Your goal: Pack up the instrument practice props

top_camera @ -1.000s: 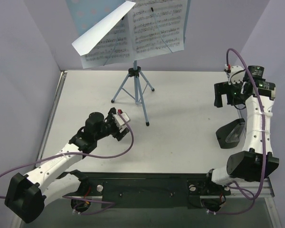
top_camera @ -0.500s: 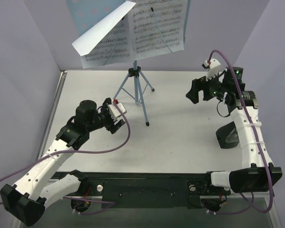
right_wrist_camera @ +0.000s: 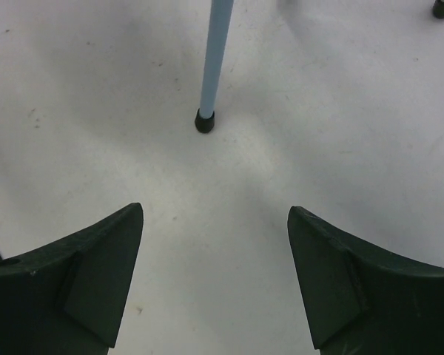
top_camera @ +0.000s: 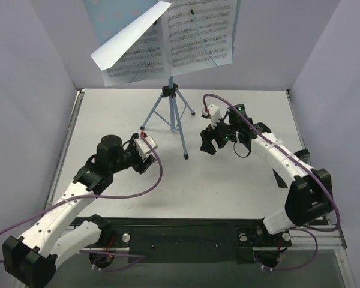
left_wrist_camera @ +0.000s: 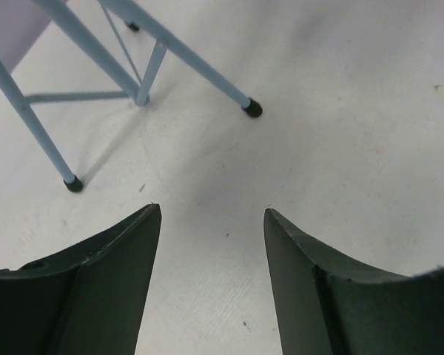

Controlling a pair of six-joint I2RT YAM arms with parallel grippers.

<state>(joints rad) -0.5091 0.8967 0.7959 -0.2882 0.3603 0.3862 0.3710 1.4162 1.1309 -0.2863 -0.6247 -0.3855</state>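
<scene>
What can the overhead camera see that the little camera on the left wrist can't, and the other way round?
Only overhead: the sheet-music pages up on the music stand, and both arms, with the right pincer near the tripod legs. Only the left wrist: the left pincer close up, open, with nothing between its fingers, and the black rubber feet seen plainly. Both: those light-blue legs and the white table.
</scene>
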